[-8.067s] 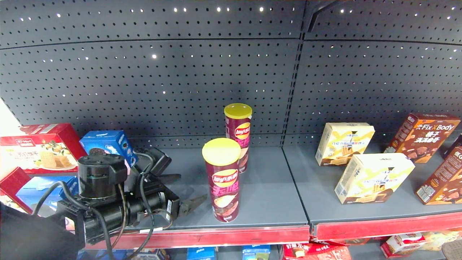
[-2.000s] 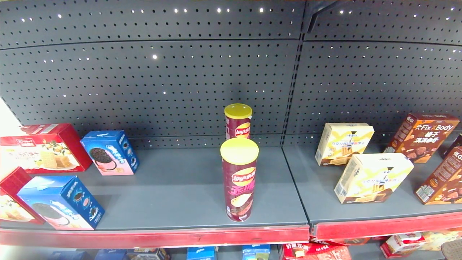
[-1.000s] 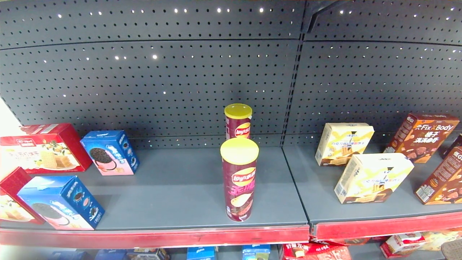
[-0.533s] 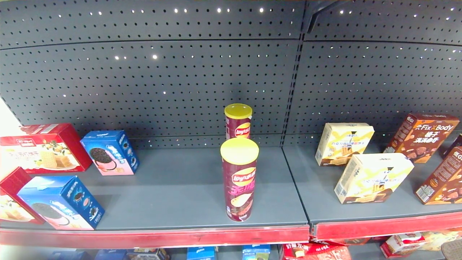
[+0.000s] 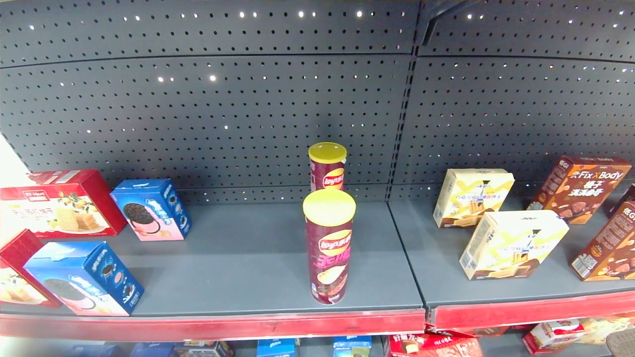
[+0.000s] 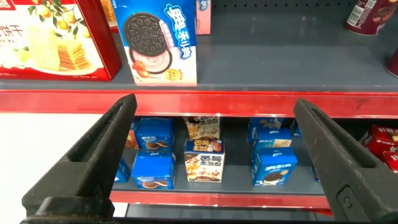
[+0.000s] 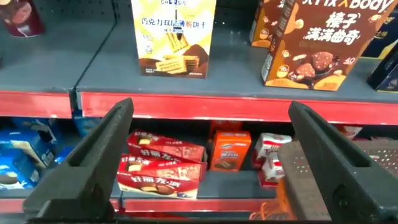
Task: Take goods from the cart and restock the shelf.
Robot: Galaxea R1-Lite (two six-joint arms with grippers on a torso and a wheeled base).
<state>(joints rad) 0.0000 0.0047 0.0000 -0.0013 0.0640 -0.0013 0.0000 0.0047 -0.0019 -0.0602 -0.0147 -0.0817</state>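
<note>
I am looking at two maroon chip cans with yellow lids, both standing upright on the shelf (image 5: 238, 258). The front can (image 5: 328, 248) is standing near the front edge at mid-shelf, and the rear can (image 5: 327, 166) is standing straight behind it against the back panel. Eight seconds ago the front can was sitting a little farther toward the left end with my left arm beside it. It is now lining up with the rear can, and the arm has pulled back. The left pincer (image 6: 214, 106) is hanging spread wide before the shelf's red front edge, and the right pincer (image 7: 210, 107) is gaping likewise. I am also counting two blue cookie boxes (image 5: 151, 208), two red boxes (image 5: 59, 203), two cream boxes (image 5: 471, 196) and two brown boxes (image 5: 578, 186) that I can make out.
</note>
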